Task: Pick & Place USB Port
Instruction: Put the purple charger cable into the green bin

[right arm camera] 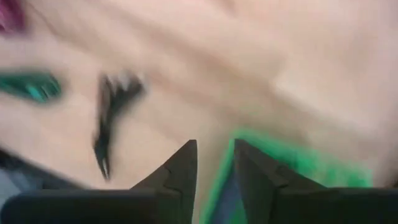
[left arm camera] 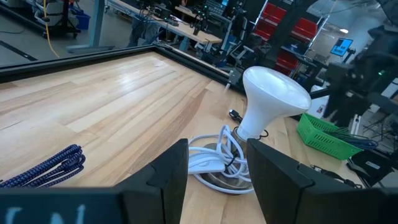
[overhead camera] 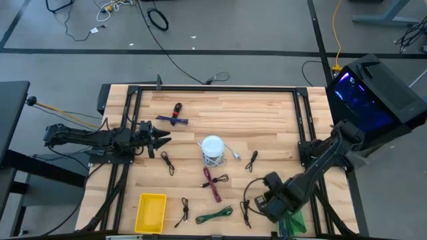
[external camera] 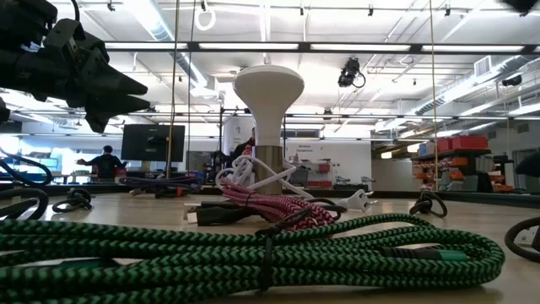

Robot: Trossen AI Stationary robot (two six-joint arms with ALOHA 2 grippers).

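Several bundled USB cables lie on the wooden table: a green one (overhead camera: 215,215) (external camera: 253,245), a maroon one (overhead camera: 213,183) (external camera: 261,207), a blue one (overhead camera: 173,119) (left arm camera: 46,167) and small black ones (overhead camera: 167,163) (overhead camera: 251,160). My left gripper (overhead camera: 162,140) (left arm camera: 217,177) (external camera: 126,89) hovers open above the table's left half, pointing at the white lamp (overhead camera: 211,148) (left arm camera: 270,99). My right gripper (overhead camera: 263,203) (right arm camera: 214,165) is low at the near right, closed on the rim of a green basket (overhead camera: 292,223) (right arm camera: 280,162), which it is carrying.
A yellow bin (overhead camera: 151,212) sits at the near left edge. The white lamp stands mid-table on its base, with a white cord (left arm camera: 211,155) coiled round it. A black cable (overhead camera: 247,211) (right arm camera: 109,118) lies beside my right gripper. Bare wood stretches toward the far edge.
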